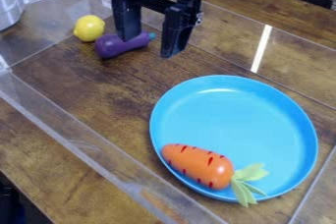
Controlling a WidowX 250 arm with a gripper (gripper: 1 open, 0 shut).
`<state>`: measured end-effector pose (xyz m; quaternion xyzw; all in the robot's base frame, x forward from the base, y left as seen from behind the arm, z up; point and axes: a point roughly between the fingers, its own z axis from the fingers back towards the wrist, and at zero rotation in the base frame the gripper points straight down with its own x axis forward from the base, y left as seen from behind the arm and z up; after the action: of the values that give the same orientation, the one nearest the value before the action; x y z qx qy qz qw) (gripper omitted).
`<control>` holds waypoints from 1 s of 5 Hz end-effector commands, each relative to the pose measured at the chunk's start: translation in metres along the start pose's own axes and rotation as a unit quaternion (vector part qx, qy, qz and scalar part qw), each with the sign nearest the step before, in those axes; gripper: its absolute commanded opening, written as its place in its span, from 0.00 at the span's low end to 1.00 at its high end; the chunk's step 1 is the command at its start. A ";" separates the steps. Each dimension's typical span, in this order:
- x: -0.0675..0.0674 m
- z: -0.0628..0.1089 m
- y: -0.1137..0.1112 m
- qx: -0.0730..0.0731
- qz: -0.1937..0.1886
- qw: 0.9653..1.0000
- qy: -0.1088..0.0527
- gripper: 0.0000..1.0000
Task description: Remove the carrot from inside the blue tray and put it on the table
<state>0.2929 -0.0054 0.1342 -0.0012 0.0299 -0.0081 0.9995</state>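
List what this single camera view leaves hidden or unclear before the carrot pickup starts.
- Arm above the gripper: cut off by the top edge.
- Purple eggplant: its upper middle is partly hidden behind the open gripper's left finger; contact cannot be told.
- Carrot leaves: whether they hang over the blue tray rim or rest on it is unclear.
- Table: cut off on all sides.
- Lemon: small, surface detail blurred.

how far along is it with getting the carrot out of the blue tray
Done: nothing yet. The carrot lies inside the blue tray, near its front rim, leafy top over the edge.
In hand: nothing. The gripper is open and empty, far behind the tray, next to the eggplant and lemon.
Left: reach the carrot, grasp it, lift it out, set it on the table.
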 end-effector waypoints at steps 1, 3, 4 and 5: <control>-0.001 -0.005 -0.005 0.001 -0.017 1.000 0.004 1.00; -0.008 -0.014 -0.024 0.007 -0.078 0.997 0.005 1.00; -0.015 -0.021 -0.040 0.015 -0.156 0.988 -0.002 1.00; -0.022 -0.032 -0.056 0.025 -0.245 0.969 -0.010 1.00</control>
<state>0.2646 -0.0592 0.0831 0.0143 0.0583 -0.2475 0.9670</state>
